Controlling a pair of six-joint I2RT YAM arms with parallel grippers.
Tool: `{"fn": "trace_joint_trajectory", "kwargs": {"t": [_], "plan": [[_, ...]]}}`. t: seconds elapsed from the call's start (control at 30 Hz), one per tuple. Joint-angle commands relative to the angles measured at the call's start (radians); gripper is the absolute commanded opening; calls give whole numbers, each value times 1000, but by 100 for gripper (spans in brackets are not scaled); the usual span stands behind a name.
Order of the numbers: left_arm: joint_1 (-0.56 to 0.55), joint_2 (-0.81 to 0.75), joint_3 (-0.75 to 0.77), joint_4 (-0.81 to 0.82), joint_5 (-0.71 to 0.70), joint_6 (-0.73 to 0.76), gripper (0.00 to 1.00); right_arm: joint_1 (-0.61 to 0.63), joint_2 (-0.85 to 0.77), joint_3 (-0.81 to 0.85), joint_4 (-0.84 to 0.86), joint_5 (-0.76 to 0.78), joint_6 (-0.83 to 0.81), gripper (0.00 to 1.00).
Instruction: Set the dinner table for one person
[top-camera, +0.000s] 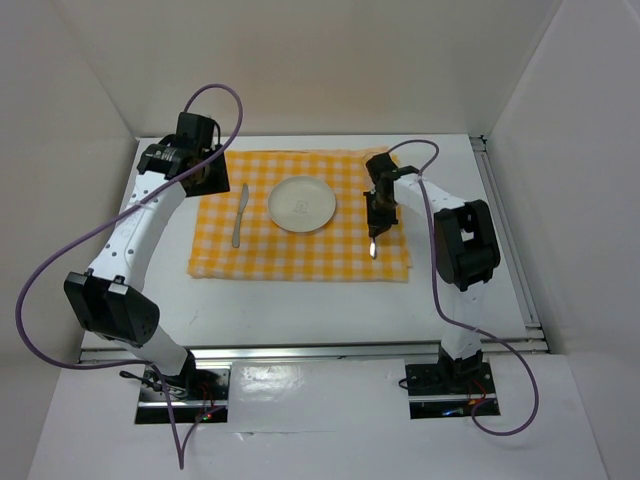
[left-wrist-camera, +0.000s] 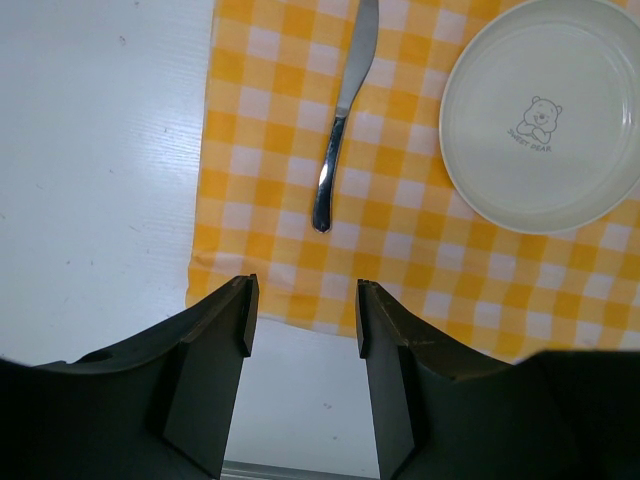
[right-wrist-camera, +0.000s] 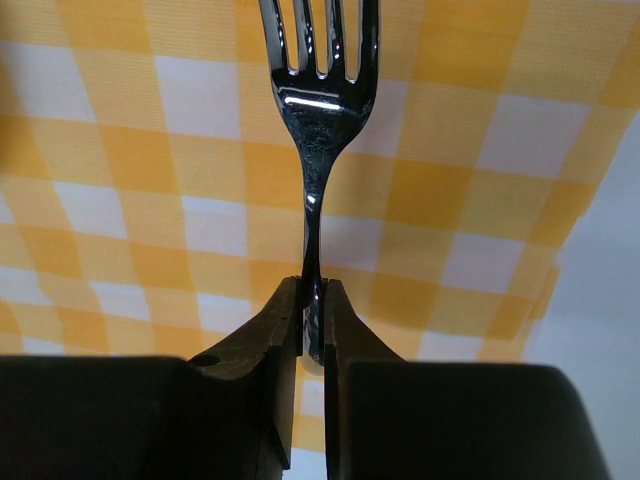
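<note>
The dinner table (top-camera: 300, 310) is a large white tabletop with a metal rail (top-camera: 300, 350) on its near edge. A yellow-and-white checked cloth (top-camera: 300, 255) lies on it. A white plate (top-camera: 302, 203) sits mid-cloth, and shows in the left wrist view (left-wrist-camera: 545, 110). A silver knife (top-camera: 240, 215) lies left of the plate, and shows in the left wrist view (left-wrist-camera: 340, 120). My right gripper (top-camera: 378, 215) (right-wrist-camera: 314, 300) is shut on the handle of a silver fork (right-wrist-camera: 320, 110), held just above the cloth right of the plate. My left gripper (top-camera: 205, 172) (left-wrist-camera: 303, 290) is open and empty at the cloth's far left corner.
White walls close in the table at the back and both sides. A second rail (top-camera: 505, 240) runs along the right edge. Bare tabletop (left-wrist-camera: 100, 170) lies left of the cloth. Purple cables (top-camera: 40, 280) loop off both arms.
</note>
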Motion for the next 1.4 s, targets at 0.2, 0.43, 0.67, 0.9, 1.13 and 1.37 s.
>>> {"fn": "trace_joint_trajectory", "kwargs": {"t": [0.2, 0.43, 0.67, 0.9, 1.13, 1.37], "plan": [[3, -45, -9, 8, -14, 26, 60, -21, -18, -12, 8, 13, 50, 15], [3, -55, -18, 8, -14, 26, 60, -21, -18, 13, 21, 22, 30, 50], [3, -65, -9, 8, -14, 17, 60, -21, -101, 69, -30, 40, 39, 77], [3, -65, 22, -11, -3, 17, 60, -12, -274, 236, -155, 152, 48, 100], [3, -85, 31, -11, 6, 8, 60, -93, -512, 163, -177, 229, 155, 100], [3, -85, 51, -11, 63, -11, 60, -200, -650, -13, -168, 174, 174, 100]]}}
